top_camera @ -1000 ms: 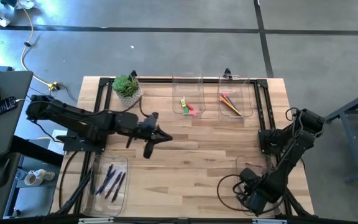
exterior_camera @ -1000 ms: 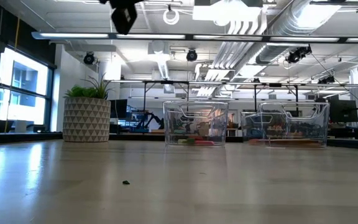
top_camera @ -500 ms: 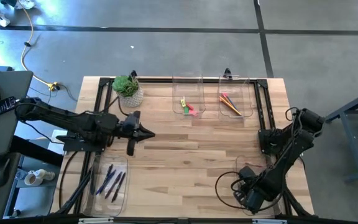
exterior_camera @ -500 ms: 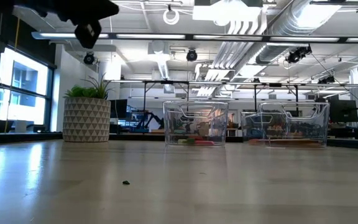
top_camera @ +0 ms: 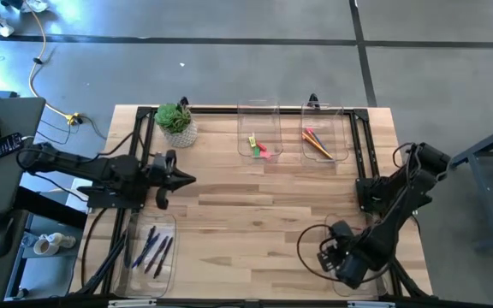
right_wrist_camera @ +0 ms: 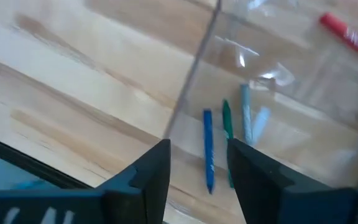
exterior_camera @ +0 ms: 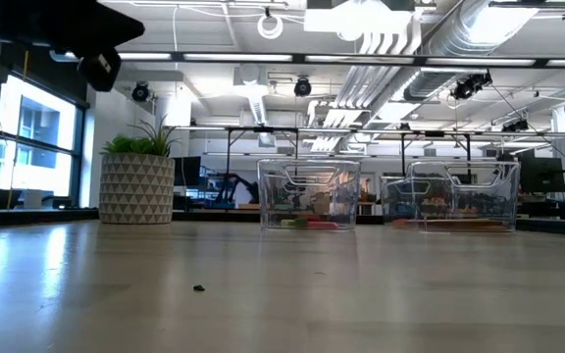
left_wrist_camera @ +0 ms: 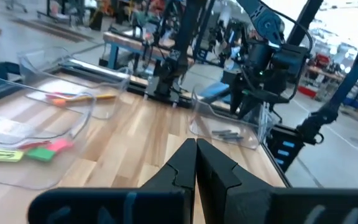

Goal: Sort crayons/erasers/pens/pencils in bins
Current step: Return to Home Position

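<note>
Four clear bins sit on the wooden table. The far middle bin (top_camera: 258, 133) holds erasers (top_camera: 258, 146). The far right bin (top_camera: 325, 135) holds pencils (top_camera: 317, 142). The near left bin (top_camera: 133, 257) holds dark pens (top_camera: 154, 248). My right gripper (right_wrist_camera: 197, 168) hangs open, pointing down, over the near right bin (top_camera: 336, 224). Blue, green and pale crayons (right_wrist_camera: 208, 158) lie on that bin's floor below the fingers, and a red one (right_wrist_camera: 347, 30) lies farther off. My left gripper (top_camera: 187, 179) is shut, level and empty at the table's left side.
A potted plant (top_camera: 176, 121) stands at the far left corner, close to my left arm. A black frame rail (top_camera: 362, 150) runs along the table's right side. Bare wood (top_camera: 255, 214) lies between the bins.
My left gripper has drawn back toward the table's left edge, staying shut and level. It has sunk a little in the low view. The bins and what lies in them have kept still.
</note>
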`<state>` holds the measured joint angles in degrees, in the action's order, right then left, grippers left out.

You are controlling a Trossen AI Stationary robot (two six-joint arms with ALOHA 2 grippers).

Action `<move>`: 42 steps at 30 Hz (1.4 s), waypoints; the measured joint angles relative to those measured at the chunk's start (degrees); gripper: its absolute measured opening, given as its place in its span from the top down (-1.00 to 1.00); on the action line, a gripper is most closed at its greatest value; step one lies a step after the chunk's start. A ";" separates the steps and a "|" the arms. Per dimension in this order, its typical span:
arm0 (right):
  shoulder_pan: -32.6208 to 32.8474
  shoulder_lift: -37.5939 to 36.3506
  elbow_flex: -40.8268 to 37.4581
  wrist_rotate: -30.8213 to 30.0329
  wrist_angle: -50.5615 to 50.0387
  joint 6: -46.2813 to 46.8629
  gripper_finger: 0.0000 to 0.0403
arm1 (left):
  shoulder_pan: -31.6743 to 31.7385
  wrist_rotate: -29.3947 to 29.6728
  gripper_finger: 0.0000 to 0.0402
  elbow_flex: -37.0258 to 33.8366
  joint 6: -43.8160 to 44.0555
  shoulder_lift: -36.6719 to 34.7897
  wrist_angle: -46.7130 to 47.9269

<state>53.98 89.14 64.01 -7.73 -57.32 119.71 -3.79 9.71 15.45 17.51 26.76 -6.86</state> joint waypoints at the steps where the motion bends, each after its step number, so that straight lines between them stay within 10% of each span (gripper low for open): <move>1: 0.00 -0.68 0.00 -1.26 -0.32 0.35 0.26 | 0.00 0.38 1.00 -0.90 -0.06 -1.50 0.07; 26: -8.38 -18.80 0.00 -30.32 -4.19 -9.87 0.28 | 0.02 4.00 1.00 -14.88 -0.12 -18.58 -0.67; 42: -10.25 -34.92 0.00 -45.49 0.63 -43.45 0.28 | 0.02 4.22 1.00 -14.79 -0.12 -18.47 4.10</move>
<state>43.72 54.22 64.01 -53.22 -56.68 76.26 -3.77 13.93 0.67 17.39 8.30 -2.76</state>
